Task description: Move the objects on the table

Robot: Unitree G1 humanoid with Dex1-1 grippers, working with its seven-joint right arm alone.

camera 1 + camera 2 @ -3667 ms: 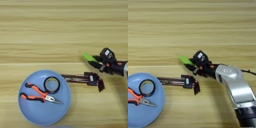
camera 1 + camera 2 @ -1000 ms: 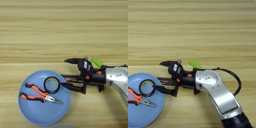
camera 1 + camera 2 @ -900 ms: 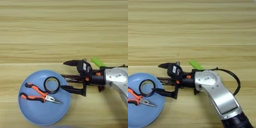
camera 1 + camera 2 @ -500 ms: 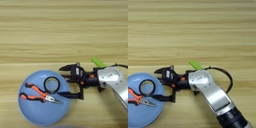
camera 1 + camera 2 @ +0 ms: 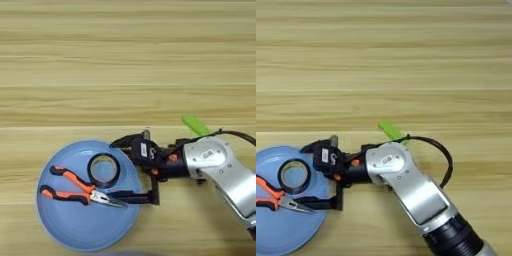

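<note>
My right gripper (image 5: 114, 170) reaches in from the right, and its two black fingers stand wide apart over the right rim of a blue plate (image 5: 65, 230). The upper finger (image 5: 125, 142) lies beside a black tape ring (image 5: 104, 170). The lower finger (image 5: 132, 198) ends close to the nose of the orange-and-black pliers (image 5: 72, 187), which lie on the plate. I cannot pick out the hex keys; the gripper body and forearm cover the spot where they lay. A flat green block (image 5: 196, 125) lies on the table (image 5: 125, 60) behind the forearm.
The silver forearm (image 5: 416, 190) runs to the bottom right with a black cable (image 5: 443, 150) looping beside it. The plate sits near the table's front left.
The gripper went from beside the green block leftward over the hex keys, then on to the plate's rim. The hex keys have dropped from sight. Plate, ring and pliers stayed put.
</note>
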